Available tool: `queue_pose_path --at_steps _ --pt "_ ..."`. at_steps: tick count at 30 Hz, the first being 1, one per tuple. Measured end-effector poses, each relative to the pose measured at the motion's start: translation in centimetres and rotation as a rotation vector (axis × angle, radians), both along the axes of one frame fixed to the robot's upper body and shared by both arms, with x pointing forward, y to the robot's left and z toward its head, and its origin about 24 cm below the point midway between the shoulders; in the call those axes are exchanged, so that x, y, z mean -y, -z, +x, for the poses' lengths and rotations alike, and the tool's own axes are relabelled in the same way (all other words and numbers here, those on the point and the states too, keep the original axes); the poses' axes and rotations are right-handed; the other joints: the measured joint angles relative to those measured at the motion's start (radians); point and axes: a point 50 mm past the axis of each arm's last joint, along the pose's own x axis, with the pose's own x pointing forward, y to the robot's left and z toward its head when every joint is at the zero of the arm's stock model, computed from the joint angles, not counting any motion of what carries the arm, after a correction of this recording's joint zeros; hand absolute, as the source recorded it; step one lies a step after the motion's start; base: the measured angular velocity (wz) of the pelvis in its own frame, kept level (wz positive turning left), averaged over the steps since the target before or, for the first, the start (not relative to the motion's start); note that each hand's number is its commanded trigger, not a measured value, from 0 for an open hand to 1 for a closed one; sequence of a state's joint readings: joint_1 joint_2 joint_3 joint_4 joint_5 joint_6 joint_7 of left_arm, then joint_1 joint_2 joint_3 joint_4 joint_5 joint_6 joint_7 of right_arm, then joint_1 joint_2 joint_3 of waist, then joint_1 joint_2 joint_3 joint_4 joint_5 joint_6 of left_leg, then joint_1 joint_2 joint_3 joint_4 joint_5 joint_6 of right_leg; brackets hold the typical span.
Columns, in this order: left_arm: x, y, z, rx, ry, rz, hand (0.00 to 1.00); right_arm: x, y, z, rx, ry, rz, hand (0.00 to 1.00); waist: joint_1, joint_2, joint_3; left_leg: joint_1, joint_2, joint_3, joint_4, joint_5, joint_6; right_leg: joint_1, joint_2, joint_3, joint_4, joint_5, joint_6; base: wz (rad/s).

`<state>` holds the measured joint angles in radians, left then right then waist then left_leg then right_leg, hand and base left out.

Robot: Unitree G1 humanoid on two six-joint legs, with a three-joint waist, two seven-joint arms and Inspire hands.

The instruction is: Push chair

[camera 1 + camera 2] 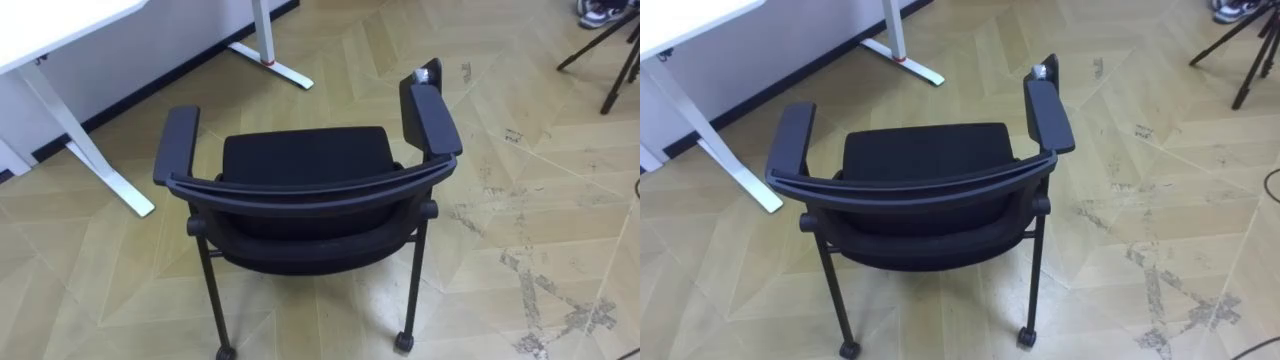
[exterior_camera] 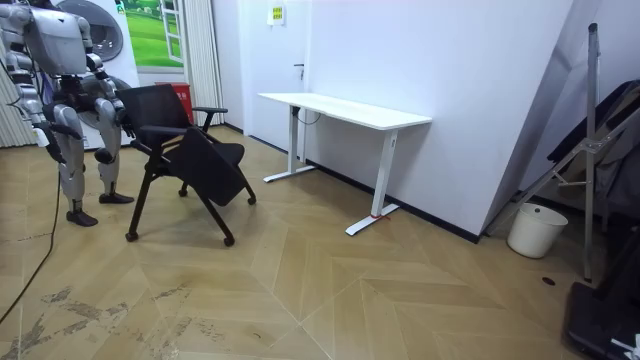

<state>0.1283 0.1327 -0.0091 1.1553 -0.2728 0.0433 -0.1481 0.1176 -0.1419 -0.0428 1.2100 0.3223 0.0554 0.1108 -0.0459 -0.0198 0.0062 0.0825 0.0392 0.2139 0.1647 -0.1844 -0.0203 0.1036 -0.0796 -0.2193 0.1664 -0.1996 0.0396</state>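
The robot is a silver-grey humanoid with smooth, rounded shell panels on torso, arms and thighs, darker bands at the joints, slim grey lower legs and black feet; a thin dark cable trails away behind it

A black chair (image 1: pixel 305 158) with a padded seat, a curved backrest (image 1: pixel 310 192), two padded armrests (image 1: pixel 435 122) and thin dark legs ending in castors (image 1: pixel 404 341) is seen from behind and above in the eye views, with the backrest nearest. It is set upright on the wooden herringbone floor (image 1: pixel 540 200), its seat turned toward a white desk (image 1: pixel 60 28), near the desk's feet but apart from them.
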Motion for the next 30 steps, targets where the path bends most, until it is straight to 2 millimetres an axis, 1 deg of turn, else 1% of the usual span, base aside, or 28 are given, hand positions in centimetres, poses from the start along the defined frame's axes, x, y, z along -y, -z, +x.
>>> queue_pose_path --at_steps 5,8,12,18,30 --pt "-0.1 0.0 -0.1 -0.004 -0.01 0.004 0.0 0.0 0.0 0.0 -0.005 -0.002 -0.012 0.0 0.0 0.0 -0.0004 0.001 0.0 0.0 0.001 0.0 0.0 0.0 0.0 0.005 0.001 0.0 0.0 0.0" --pt "-0.5 0.0 -0.6 -0.009 -0.049 0.01 0.0 0.3 0.0 -0.2 -0.01 0.019 -0.025 0.0 0.0 -0.001 -0.0001 0.002 0.0 0.0 0.001 0.0 0.0 0.002 0.001 0.007 -0.001 0.0 0.0 0.0" --pt "-0.9 0.0 -1.3 -0.021 -0.092 0.024 0.0 0.6 0.0 -1.0 -0.025 0.067 -0.041 0.0 0.001 -0.002 0.0001 0.003 -0.001 -0.002 0.001 0.0 0.0 0.003 0.001 0.009 -0.002 0.0 0.0 0.0" --pt "-1.0 0.0 -1.5 -0.03 -0.099 0.038 0.0 0.8 0.1 -1.8 -0.051 0.128 -0.049 0.0 0.001 -0.001 0.001 0.016 -0.003 -0.003 -0.001 0.0 0.0 0.022 0.004 0.019 -0.016 -0.001 -0.001 0.02" --pt "-1.6 0.0 -2.2 -0.047 -0.168 0.071 0.0 0.9 0.1 -2.2 -0.078 0.157 -0.074 0.0 0.002 -0.002 -0.0002 0.017 -0.002 -0.001 -0.001 -0.001 -0.001 0.022 0.005 0.015 -0.016 -0.001 -0.001 0.0"
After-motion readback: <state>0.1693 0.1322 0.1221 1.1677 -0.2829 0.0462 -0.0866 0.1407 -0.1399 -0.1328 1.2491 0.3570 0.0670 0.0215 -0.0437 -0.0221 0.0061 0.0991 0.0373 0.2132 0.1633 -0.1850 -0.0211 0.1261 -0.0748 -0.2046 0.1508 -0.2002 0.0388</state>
